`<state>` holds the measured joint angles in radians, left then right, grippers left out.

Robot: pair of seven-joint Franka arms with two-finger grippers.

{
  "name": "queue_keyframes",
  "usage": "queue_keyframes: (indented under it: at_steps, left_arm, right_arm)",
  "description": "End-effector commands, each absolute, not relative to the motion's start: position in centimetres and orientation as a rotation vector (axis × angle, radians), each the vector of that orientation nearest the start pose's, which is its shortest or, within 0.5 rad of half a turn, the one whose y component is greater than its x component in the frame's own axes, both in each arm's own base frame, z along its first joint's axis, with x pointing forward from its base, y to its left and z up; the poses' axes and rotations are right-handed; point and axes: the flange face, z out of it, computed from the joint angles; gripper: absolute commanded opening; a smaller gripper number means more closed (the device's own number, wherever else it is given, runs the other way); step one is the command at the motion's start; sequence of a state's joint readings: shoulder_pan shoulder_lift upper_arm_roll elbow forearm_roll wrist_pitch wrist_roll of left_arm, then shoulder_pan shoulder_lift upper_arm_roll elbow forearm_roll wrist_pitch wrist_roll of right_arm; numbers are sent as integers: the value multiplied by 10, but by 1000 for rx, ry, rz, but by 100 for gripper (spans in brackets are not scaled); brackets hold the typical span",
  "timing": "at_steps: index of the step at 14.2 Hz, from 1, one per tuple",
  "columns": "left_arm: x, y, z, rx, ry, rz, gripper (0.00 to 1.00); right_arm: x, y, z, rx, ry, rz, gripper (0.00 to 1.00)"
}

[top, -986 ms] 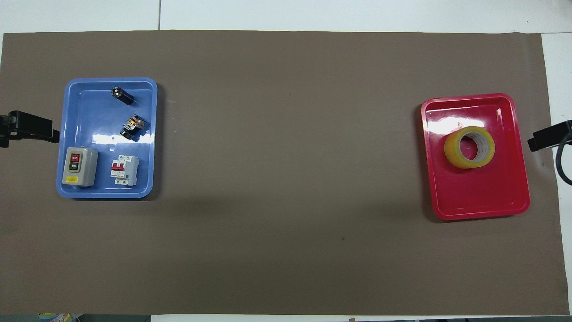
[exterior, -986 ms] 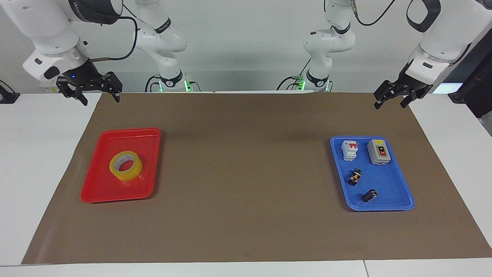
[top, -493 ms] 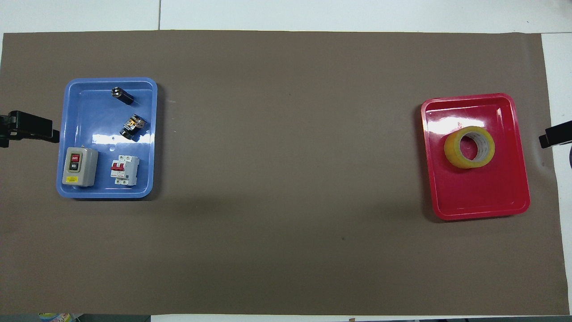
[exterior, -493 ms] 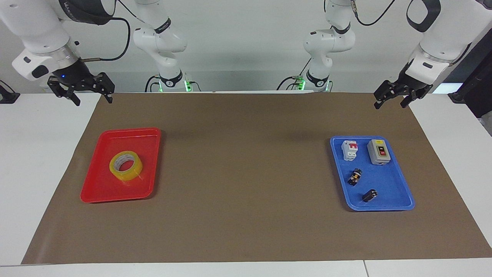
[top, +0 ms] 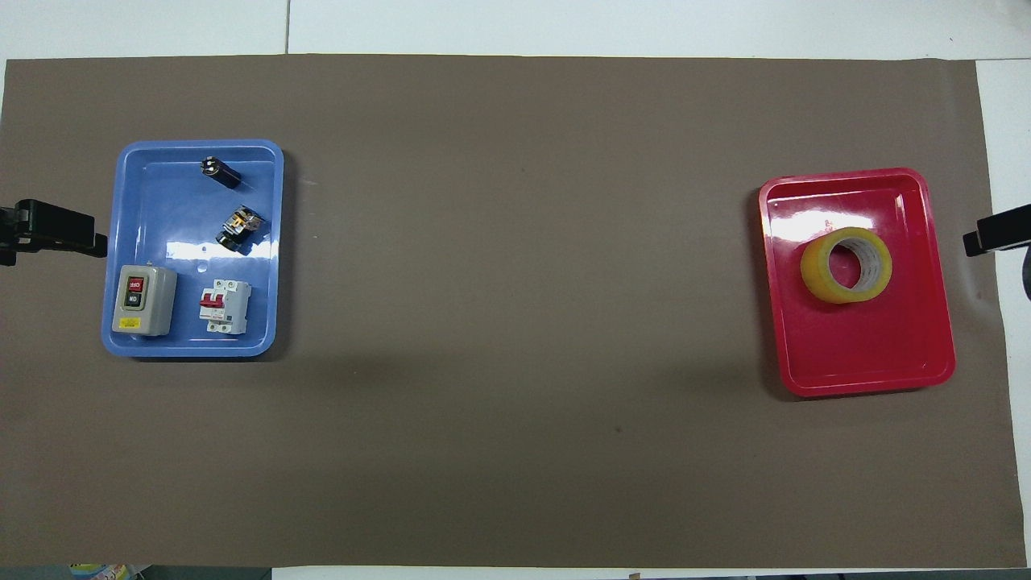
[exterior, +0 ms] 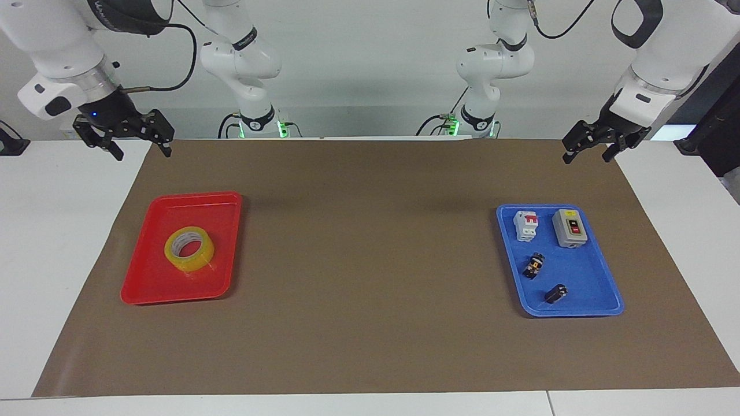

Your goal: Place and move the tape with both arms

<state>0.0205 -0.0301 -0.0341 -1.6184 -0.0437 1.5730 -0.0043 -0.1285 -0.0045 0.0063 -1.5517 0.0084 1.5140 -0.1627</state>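
Observation:
The yellow tape (exterior: 196, 261) lies flat in a red tray (exterior: 167, 283) toward the right arm's end of the table. It also shows in the overhead view (top: 817, 282) in the red tray (top: 862, 354). My right gripper (exterior: 142, 151) is open and empty, raised over the brown mat's edge beside that tray. One of its fingers (top: 995, 234) shows in the overhead view. My left gripper (exterior: 587, 157) is open and empty, raised over the mat's edge at the left arm's end, where the arm waits. One of its fingers (top: 60, 228) shows beside the blue tray.
A blue tray (exterior: 584, 283) toward the left arm's end holds a grey switch box (exterior: 570, 228), a white and red breaker (exterior: 526, 225) and two small dark parts. A brown mat (exterior: 370, 260) covers the table between the trays.
My right gripper has drawn back a little toward the right arm's end of the table. The tape and the left arm have not moved.

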Motion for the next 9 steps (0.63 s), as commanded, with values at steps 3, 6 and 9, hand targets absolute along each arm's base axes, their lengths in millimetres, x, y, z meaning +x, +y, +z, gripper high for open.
queue_keyframes:
  at_steps: [3,6,9]
  left_arm:
    - [539,-10,621,-3181,21,3,100]
    - [539,-10,621,-3181,21,5,100]
    - [539,-10,621,-3181,21,3,100]
  right_arm:
    - [546,-64,632,-3113,-16,23,100]
    - [546,-62,632,-3113,-23,23,100]
    - [546,-62,631,-3113,-20,26,100]
